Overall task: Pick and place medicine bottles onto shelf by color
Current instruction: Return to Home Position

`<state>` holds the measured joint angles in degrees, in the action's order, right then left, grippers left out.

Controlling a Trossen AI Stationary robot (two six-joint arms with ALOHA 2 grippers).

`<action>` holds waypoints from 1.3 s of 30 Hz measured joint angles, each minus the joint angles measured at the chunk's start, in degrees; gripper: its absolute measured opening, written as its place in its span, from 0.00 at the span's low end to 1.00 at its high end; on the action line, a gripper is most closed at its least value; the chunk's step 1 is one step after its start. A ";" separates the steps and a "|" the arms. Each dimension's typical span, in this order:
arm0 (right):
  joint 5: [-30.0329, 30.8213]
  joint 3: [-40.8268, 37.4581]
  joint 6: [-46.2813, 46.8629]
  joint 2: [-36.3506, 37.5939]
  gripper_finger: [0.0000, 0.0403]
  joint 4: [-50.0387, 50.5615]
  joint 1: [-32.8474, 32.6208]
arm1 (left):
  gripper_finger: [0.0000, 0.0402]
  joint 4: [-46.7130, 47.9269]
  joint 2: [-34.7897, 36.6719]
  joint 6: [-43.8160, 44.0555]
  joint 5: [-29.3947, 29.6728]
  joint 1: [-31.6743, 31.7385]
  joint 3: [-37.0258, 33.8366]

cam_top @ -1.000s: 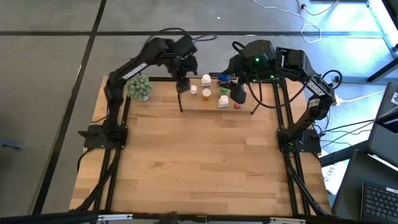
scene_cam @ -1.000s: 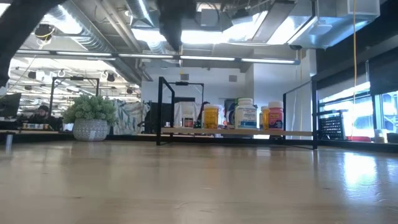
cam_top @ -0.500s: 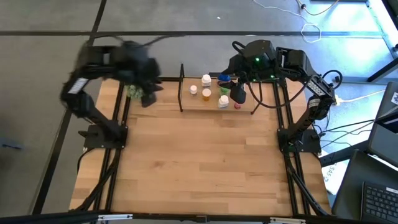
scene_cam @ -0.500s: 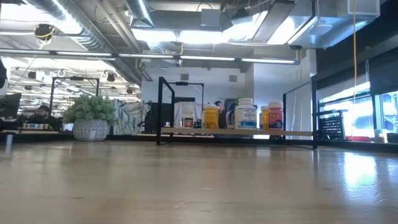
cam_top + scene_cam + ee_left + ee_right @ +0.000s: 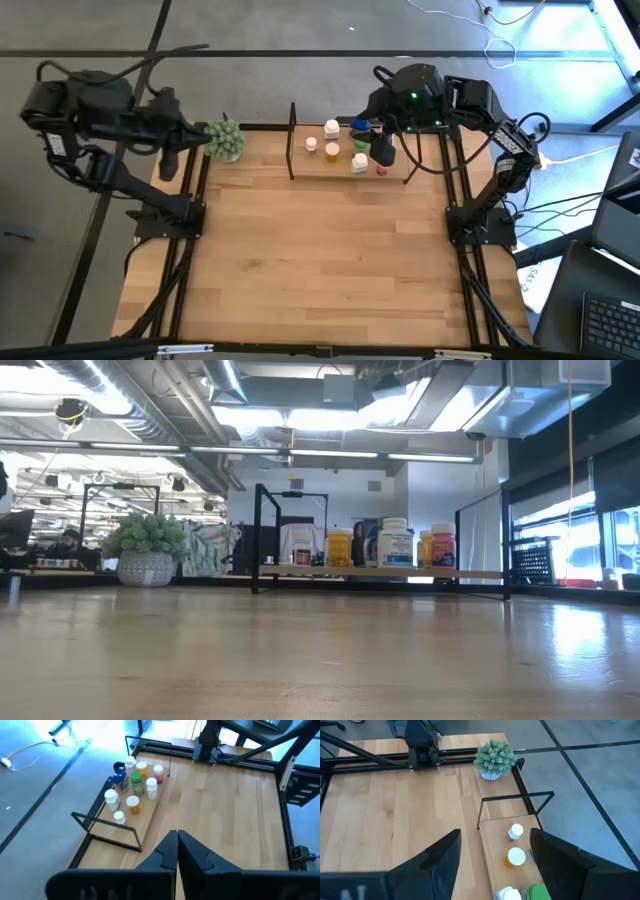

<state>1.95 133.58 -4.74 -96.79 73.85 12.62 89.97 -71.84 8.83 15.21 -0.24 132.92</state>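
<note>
The shelf (image 5: 345, 165) stands at the table's far edge, a light board between thin black end frames. Several medicine bottles stand on it: white (image 5: 332, 128), orange (image 5: 332, 152), green (image 5: 360, 146), blue (image 5: 360, 126) and pink (image 5: 381, 170). The low view shows them in a row (image 5: 396, 545). My left gripper (image 5: 196, 134) hangs shut and empty (image 5: 177, 840) beyond the table's left edge, near the far left corner. My right gripper (image 5: 383, 150) hovers open (image 5: 495, 870) above the shelf's right part, over the bottles (image 5: 516, 856).
A green spiky plant ball in a pot (image 5: 225, 140) sits at the table's far left corner, close to my left gripper. Black arm rails (image 5: 185, 240) run along both table sides. Bare wood (image 5: 320, 260) spreads in front of the shelf.
My left arm has swung from the shelf's left end toward the table's left edge and out past it, ending beside the plant. The bottles and the shelf stand as before.
</note>
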 joint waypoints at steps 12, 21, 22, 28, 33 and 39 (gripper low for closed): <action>0.00 0.00 8.59 -0.27 0.59 -2.12 0.01 | 0.00 0.02 15.50 2.02 2.30 -0.54 -15.10; 2.14 0.00 2.66 0.27 0.37 -3.10 -4.28 | 0.00 -3.28 33.88 6.16 3.49 -0.54 -30.67; 3.11 0.00 1.72 0.63 0.33 -2.85 -5.11 | 0.00 -4.83 36.01 6.13 3.49 -0.54 -32.69; 7.43 0.00 1.13 3.61 0.04 -2.09 -9.95 | 0.00 -13.38 48.61 4.80 3.45 0.54 -44.96; 7.65 0.04 3.07 6.23 0.02 -0.94 -13.31 | 0.00 -19.43 56.36 1.20 2.73 1.89 -54.33; 13.88 0.04 7.07 10.07 0.01 2.05 -18.70 | 0.00 -27.21 64.10 -2.14 0.14 2.20 -63.87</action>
<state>15.84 133.62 2.33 -86.72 75.91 -6.08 62.76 -7.75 6.69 15.35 1.96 69.05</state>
